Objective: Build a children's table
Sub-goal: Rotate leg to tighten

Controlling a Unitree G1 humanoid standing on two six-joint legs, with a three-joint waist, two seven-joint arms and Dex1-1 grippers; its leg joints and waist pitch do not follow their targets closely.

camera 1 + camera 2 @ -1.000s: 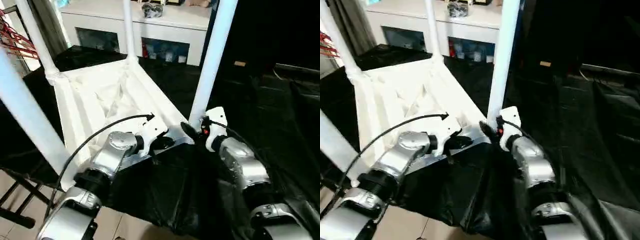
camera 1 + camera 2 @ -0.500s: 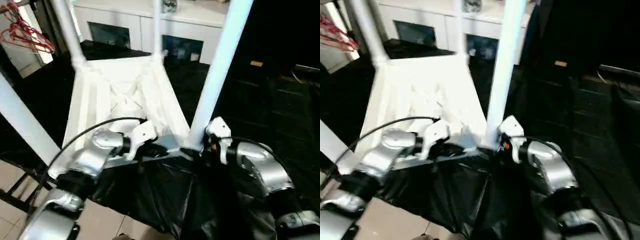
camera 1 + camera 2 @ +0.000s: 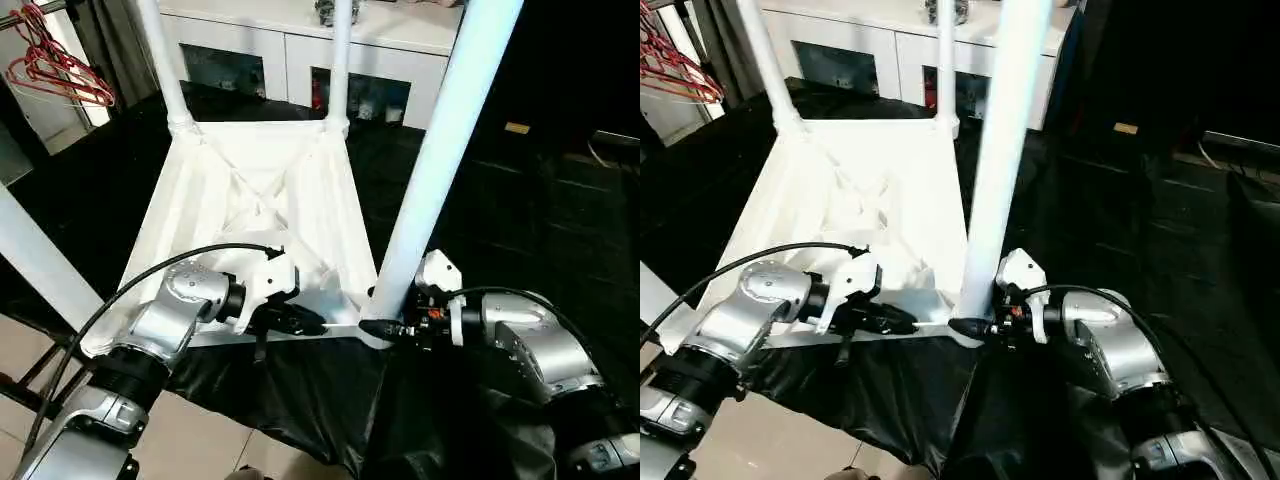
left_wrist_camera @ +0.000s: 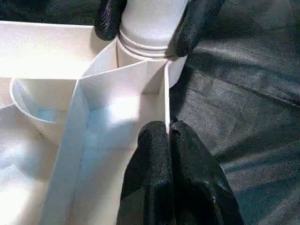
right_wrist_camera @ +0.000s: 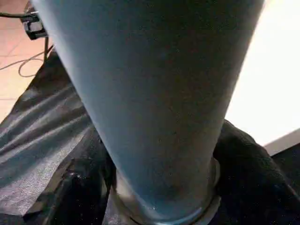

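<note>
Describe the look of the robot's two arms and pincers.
Both forearms are rounded silver shells with black joint rings. Each wrist carries a white housing and a looping black cable. The left pincer and right pincer have black textured fingers; a small red mark sits by the right wrist.

Right gripper [image 3: 385, 328] now low at base of near right leg [image 3: 440, 160], fingers either side of it at corner socket; 1 s ago it sat higher in frame, already at leg base. Left gripper [image 3: 305, 322] moved down frame together with tabletop, still on its near rim, fingers pressed together. Tabletop now squarer to frame, right forearm swung outward.
</note>
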